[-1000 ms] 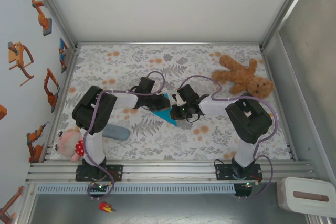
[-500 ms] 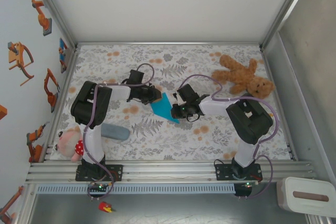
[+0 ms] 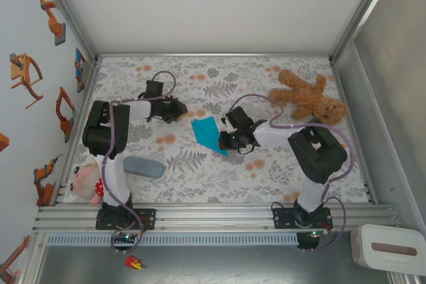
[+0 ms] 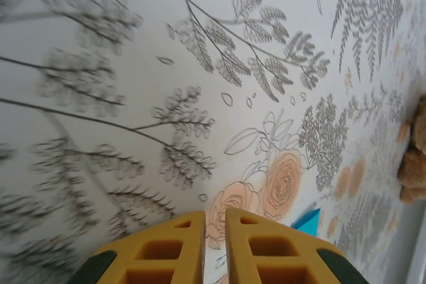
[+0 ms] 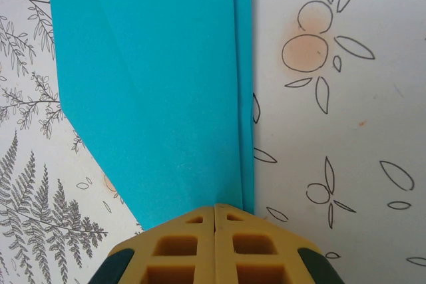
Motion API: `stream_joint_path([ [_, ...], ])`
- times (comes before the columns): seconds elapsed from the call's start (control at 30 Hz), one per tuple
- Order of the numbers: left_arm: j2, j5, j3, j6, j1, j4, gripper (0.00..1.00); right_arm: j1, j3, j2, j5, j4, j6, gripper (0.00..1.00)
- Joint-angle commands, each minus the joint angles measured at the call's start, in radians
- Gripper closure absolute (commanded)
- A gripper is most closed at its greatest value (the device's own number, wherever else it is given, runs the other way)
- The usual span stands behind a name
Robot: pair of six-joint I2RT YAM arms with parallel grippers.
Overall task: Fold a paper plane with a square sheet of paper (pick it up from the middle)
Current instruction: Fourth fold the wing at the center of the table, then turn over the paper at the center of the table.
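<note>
Floral tabletop (image 3: 200, 171): I log right gripper (image 5: 214, 207) clenched shut, touching the folded turquoise paper (image 3: 208, 134); left gripper (image 4: 214, 214) slightly parted, empty, left of it.

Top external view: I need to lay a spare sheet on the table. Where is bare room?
Free: the back strip between the left gripper and the teddy bear; the near strip between the grey-blue case and the right arm's base. Crowded: the centre, with the folded paper at the right gripper; the near left corner, with case and pink doll.
</note>
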Motion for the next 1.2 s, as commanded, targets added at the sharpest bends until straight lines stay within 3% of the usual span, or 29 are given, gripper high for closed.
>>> stream_joint_path([
  [0.0,-0.138,-0.051,-0.031,0.007,0.005,-0.039,0.83,-0.008,0.000,-0.001,-0.003,-0.096,0.041,0.99],
  [0.27,-0.436,-0.140,-0.232,-0.099,-0.016,-0.008,0.60,-0.014,0.130,-0.108,0.028,-0.076,0.021,0.75],
  [0.43,-0.628,-0.250,-0.346,-0.109,-0.015,-0.060,0.45,-0.033,0.141,-0.090,0.077,-0.109,-0.083,0.60],
  [0.53,-0.728,-0.299,-0.406,-0.115,-0.014,-0.076,0.33,-0.044,0.169,-0.056,0.046,-0.127,-0.156,0.56],
  [0.7,-0.834,-0.315,-0.472,-0.126,-0.013,-0.077,0.17,-0.050,0.249,0.022,-0.024,-0.206,-0.298,0.58],
  [0.93,-0.909,-0.316,-0.518,-0.121,-0.011,-0.059,0.03,-0.064,0.323,0.118,-0.123,-0.240,-0.360,0.66],
  [1.03,-0.915,-0.301,-0.527,-0.121,-0.011,-0.046,0.01,-0.063,0.360,0.157,-0.156,-0.254,-0.371,0.74],
  [1.17,-0.914,-0.258,-0.532,-0.120,-0.011,-0.019,0.00,-0.067,0.390,0.178,-0.194,-0.259,-0.370,0.93],
])
